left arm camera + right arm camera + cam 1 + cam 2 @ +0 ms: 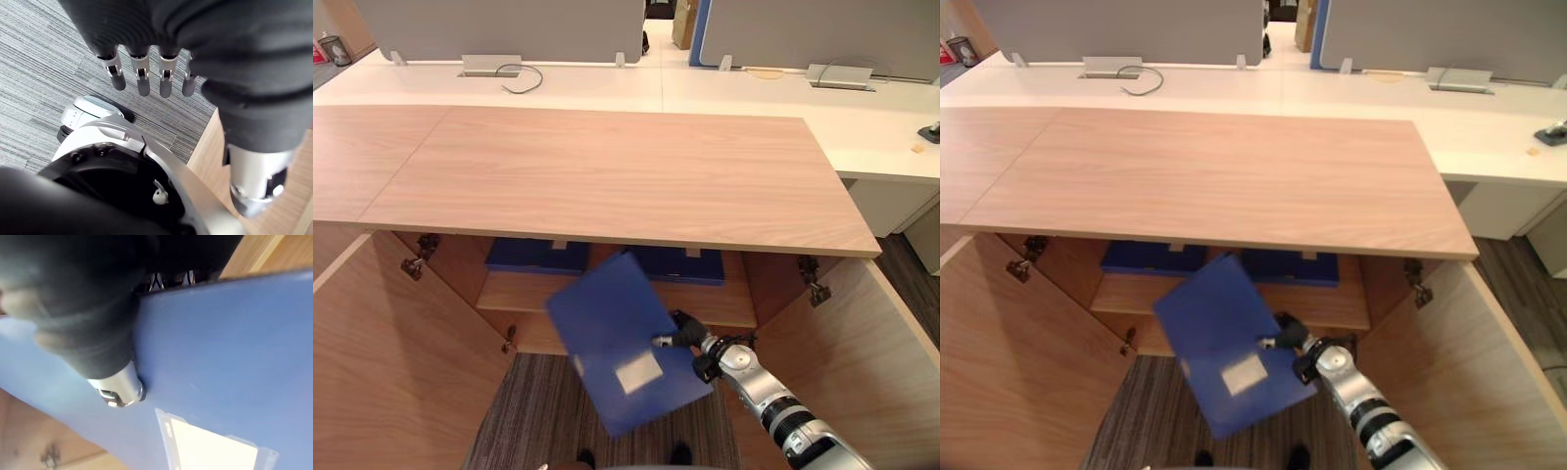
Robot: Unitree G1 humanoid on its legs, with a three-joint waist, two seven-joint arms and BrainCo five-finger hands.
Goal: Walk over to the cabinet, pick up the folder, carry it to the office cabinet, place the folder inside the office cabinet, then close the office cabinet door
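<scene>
Right hand [683,333] pinches the folder [617,333] at its right edge, thumb on the face. Folder hangs tilted, long axis slanting down toward the robot, just short of the open cabinet [607,176]. Shelf [524,291] lies straight beyond it, carrying two other folders [536,255]; left hand [142,73] hangs with fingers straight, well away.

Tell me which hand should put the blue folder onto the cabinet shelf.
Right. The right hand pinches the blue folder in front of the open cabinet's shelf; the left hand hangs open over the carpet, holding nothing.
</scene>
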